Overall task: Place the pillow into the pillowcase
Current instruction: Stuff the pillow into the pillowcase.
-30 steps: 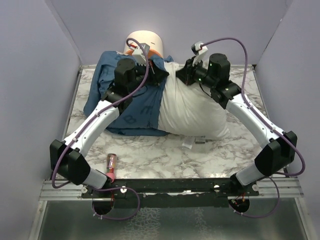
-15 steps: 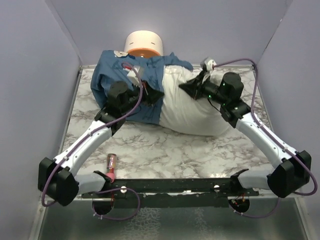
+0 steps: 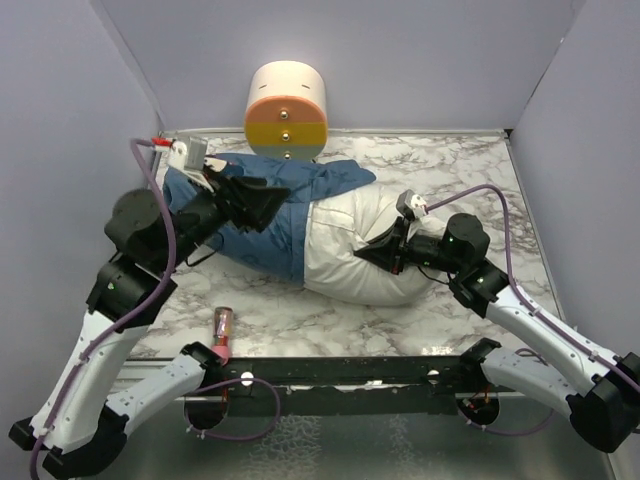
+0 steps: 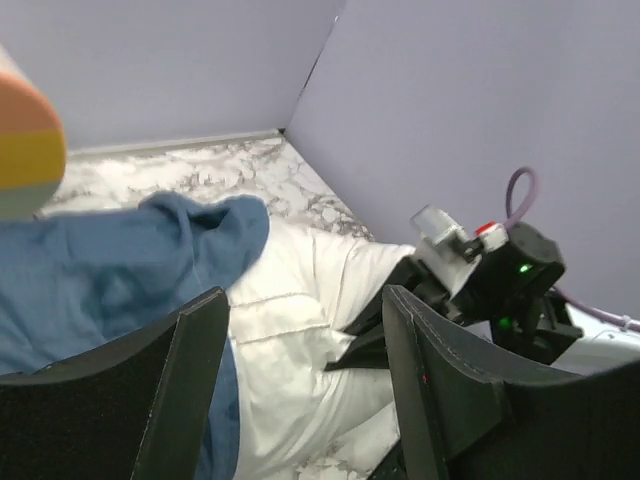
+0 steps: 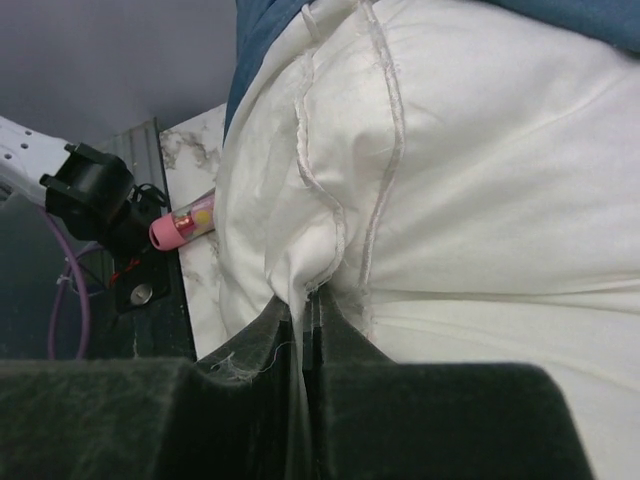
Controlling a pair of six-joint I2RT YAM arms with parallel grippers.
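The white pillow (image 3: 350, 250) lies across the middle of the marble table, its left end covered by the blue pillowcase (image 3: 285, 182). My left gripper (image 3: 270, 205) hovers open over the pillowcase with nothing between its fingers (image 4: 185, 370); below them show the pillow (image 4: 290, 330) and the pillowcase (image 4: 120, 270). My right gripper (image 3: 375, 250) is shut on a pinched fold of the pillow (image 5: 480, 200) near its seam, and the fabric rises out of the shut gripper (image 5: 305, 320). A strip of the pillowcase (image 5: 270, 25) shows beyond it.
A cream-and-orange cylinder (image 3: 287, 110) stands against the back wall. A pink tube (image 3: 223, 325) lies near the table's front edge, left of the pillow, with that same pink tube (image 5: 185, 222) in the right wrist view. Purple walls close in the left, right and back.
The left gripper has opened, let go of the pillowcase and drawn back to the left. The right gripper has dragged the pillow nearer; pillowcase and pillow now lie lower on the table.
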